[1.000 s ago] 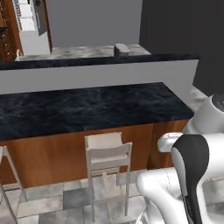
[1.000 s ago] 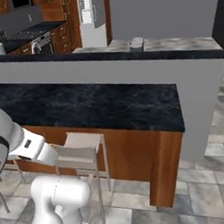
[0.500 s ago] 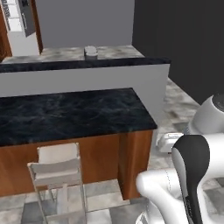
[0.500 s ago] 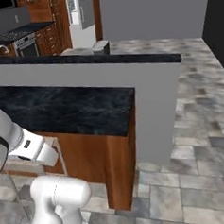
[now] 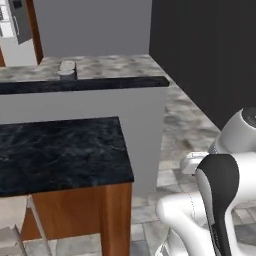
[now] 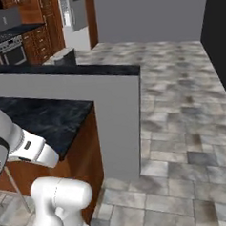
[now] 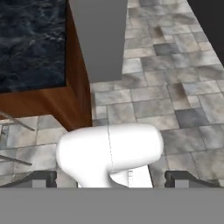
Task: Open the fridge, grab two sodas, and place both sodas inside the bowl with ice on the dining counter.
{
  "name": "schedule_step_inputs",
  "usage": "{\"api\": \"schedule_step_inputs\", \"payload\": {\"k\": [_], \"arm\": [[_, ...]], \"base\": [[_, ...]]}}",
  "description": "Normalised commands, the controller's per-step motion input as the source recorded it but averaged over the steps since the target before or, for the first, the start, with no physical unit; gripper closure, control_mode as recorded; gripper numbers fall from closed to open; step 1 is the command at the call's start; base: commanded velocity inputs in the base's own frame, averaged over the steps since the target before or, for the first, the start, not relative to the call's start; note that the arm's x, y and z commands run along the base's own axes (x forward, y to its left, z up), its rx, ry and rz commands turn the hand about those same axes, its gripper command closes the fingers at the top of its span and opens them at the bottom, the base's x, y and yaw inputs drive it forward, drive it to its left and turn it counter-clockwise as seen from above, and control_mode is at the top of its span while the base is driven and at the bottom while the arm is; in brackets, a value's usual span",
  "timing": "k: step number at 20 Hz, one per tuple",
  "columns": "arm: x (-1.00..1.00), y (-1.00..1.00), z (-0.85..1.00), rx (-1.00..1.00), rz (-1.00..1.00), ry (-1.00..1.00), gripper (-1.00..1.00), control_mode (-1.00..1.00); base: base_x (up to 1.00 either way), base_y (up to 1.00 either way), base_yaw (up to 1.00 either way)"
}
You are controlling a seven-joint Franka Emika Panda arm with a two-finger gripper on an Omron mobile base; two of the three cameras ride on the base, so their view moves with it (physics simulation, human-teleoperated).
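At the far left of the left base view a silver-grey fridge door (image 5: 20, 22) hangs ajar beside a brown wooden cabinet edge (image 5: 34, 27); the same fridge (image 6: 73, 10) shows at the far top of the right base view, its dark panel too small to read. No writing or label can be made out anywhere.

In the near left stands the dining bench (image 5: 60, 152), its black white-veined marble top carried on a brown wooden base (image 5: 117, 215). The part of its top in view is bare. A pale stool (image 5: 12, 235) sits tucked just beside its near edge. In the right base view this bench (image 6: 43, 119) lies at the left, and in the hand view its marble top (image 7: 30, 41) fills the upper left corner.

Behind the bench rises a grey half wall (image 5: 100, 117) capped by a dark ledge (image 5: 85, 85). On the far side of that ledge a small grey object (image 5: 66, 69) rests on a grey speckled surface; what it is cannot be told.

To the right, grey stone floor tiles (image 6: 181, 110) stretch away to a plain grey wall, with a black wall (image 5: 210, 55) along the right side.

The claw (image 7: 111, 180) hangs high above the robot's own white base, near the bench's right end, its two dark fingertips (image 7: 41, 179) wide apart with nothing between them.
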Motion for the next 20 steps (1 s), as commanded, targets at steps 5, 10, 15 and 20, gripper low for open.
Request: {"api": "schedule_step_inputs", "payload": {"k": [5, 10, 15, 20], "arm": [[0.0, 0.0, 0.0, 0.0, 0.0, 0.0, -1.0, 1.0], [0.0, 0.0, 0.0, 0.0, 0.0, 0.0, -1.0, 1.0], [0.0, 0.0, 0.0, 0.0, 0.0, 0.0, -1.0, 1.0], [0.0, 0.0, 0.0, 0.0, 0.0, 0.0, -1.0, 1.0]], "base": [[0.63, -1.0, 0.11], [0.64, -1.0, 0.11], [0.79, -1.0, 0.12], [0.97, -0.97, 0.17]]}}
